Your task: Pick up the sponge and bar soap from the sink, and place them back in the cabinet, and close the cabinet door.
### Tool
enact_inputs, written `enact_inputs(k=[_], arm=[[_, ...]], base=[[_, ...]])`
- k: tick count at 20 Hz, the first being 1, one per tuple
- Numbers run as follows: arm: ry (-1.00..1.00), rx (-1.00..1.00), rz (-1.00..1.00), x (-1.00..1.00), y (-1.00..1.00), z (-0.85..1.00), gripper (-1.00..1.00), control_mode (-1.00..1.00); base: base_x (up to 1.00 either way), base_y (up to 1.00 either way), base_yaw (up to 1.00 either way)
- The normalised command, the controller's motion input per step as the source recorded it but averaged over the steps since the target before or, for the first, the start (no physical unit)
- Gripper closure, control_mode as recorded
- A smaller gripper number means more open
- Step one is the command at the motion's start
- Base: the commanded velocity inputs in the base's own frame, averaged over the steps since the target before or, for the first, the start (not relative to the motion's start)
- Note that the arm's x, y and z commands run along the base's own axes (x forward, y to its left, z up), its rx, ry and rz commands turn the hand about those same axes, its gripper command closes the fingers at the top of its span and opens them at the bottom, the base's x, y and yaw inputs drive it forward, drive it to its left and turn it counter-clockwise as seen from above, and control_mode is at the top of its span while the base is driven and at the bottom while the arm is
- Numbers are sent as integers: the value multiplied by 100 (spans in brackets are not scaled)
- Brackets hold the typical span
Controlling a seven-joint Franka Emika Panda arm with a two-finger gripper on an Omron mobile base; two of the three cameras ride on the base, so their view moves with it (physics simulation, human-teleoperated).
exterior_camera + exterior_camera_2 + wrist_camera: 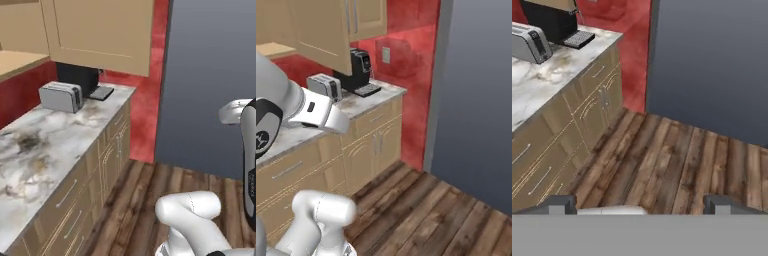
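Sponge and bar soap lie outside what we see, so their place stays unknown. From the left, we see the toaster [61, 96], the coffee machine [78, 78] on the marble counter [35, 145], then the grey wall panel [210, 75]. Our end effector [640, 204] hangs wide open, empty, over the wooden floor [662, 160]. We judge the sponge soft and light, the soap stiff and slippery: grip each across its flat sides.

Kitchen: toaster [61, 96], marble counter [35, 150]
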Motion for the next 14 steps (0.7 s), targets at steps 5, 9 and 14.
enact_inputs(k=[5, 9, 14], arm=[[0, 0, 0, 0, 0, 0, -100, 100], [0, 0, 0, 0, 0, 0, -100, 100], [0, 0, 0, 0, 0, 0, -100, 100]], base=[[-29, -10, -65], [-25, -16, -67], [-26, -14, -69]])
